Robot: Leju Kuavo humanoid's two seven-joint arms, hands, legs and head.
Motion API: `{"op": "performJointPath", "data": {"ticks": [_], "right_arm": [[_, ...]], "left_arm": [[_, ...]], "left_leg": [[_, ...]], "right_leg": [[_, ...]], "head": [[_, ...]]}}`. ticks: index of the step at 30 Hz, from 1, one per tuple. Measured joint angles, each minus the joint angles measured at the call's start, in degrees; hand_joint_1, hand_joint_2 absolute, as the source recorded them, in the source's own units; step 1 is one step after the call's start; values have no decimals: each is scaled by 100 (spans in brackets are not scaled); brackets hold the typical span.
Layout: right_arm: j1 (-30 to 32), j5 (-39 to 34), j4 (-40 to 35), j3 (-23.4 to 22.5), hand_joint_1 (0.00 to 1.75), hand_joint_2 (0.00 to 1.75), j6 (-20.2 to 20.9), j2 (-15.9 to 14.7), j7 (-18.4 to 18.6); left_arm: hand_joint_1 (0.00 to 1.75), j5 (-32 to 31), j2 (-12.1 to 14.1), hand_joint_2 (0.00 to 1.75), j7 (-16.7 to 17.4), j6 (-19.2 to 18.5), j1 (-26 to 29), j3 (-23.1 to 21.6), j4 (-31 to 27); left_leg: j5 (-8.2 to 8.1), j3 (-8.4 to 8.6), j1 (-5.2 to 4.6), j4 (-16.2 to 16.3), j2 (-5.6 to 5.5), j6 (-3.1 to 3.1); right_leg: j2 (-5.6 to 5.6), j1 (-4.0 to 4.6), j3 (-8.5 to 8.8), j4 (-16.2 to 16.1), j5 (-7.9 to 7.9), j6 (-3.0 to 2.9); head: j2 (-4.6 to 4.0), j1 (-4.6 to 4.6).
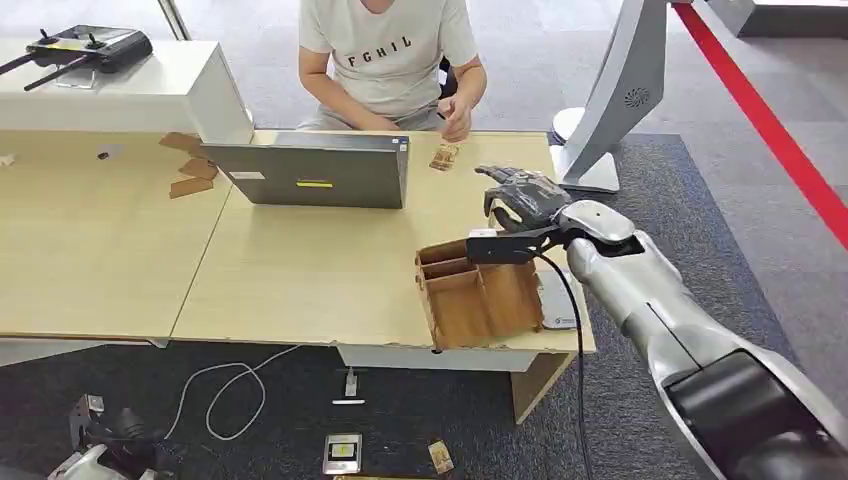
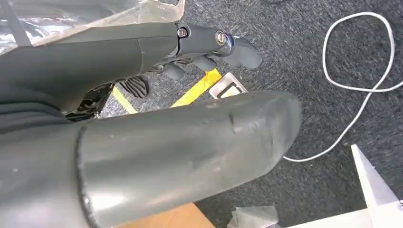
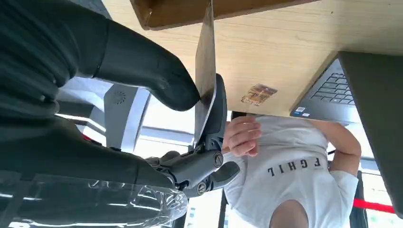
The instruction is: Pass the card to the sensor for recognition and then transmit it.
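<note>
My right hand (image 1: pixel 528 203) hovers over the right end of the table and pinches a dark flat card (image 1: pixel 503 247) between thumb and fingers. The card is held upright near the far side of an open wooden box (image 1: pixel 481 310) with compartments. In the right wrist view the card (image 3: pixel 205 71) is edge-on, clamped between the thick thumb (image 3: pixel 157 83) and a dark finger (image 3: pixel 219 111). A flat grey-white device (image 1: pixel 558 301), perhaps the sensor, lies on the table right of the box, under my forearm. My left hand (image 2: pixel 199 45) hangs over the carpet, holding nothing.
A person (image 1: pixel 390 55) sits across the table, hands near a small patterned card (image 1: pixel 444 157). An open laptop (image 1: pixel 320 172) stands mid-table, back toward me. A white stand (image 1: pixel 612 95) rises at the far right. A white cable (image 1: pixel 225 392) and a small device (image 1: pixel 342 452) lie on the floor.
</note>
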Motion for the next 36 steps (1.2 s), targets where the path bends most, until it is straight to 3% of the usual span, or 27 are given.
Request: {"op": "performJointPath", "data": {"ticks": [7,10,17,26,36], "right_arm": [[-1,11,0,-20,175,175,-20,0,4],[-62,166,-72,-22,175,175,-444,0,129],[-946,197,-131,-131,175,175,-183,83,107],[-1270,299,-125,-225,175,175,-184,245,107],[-1174,448,-57,-267,175,175,-44,393,256]], "left_arm": [[0,-2,0,0,-4,0,0,0,0],[0,-94,0,0,-77,0,8,0,2],[0,-105,-63,0,-186,0,58,0,7],[0,-157,-103,0,-208,-11,105,0,39],[0,-309,-142,0,-122,-105,124,-4,44]], "left_leg": [[0,0,0,0,0,0],[1,-5,-1,0,1,1],[8,-17,-5,0,2,3],[8,-21,-5,0,1,3],[8,-19,-5,1,1,3]], "right_leg": [[0,0,0,0,0,0],[0,-1,-3,2,3,1],[0,-3,-19,3,6,1],[1,-4,-22,3,6,1],[1,-3,-23,2,6,1]], "head": [[0,0],[0,0],[0,2],[0,2],[0,2]]}}
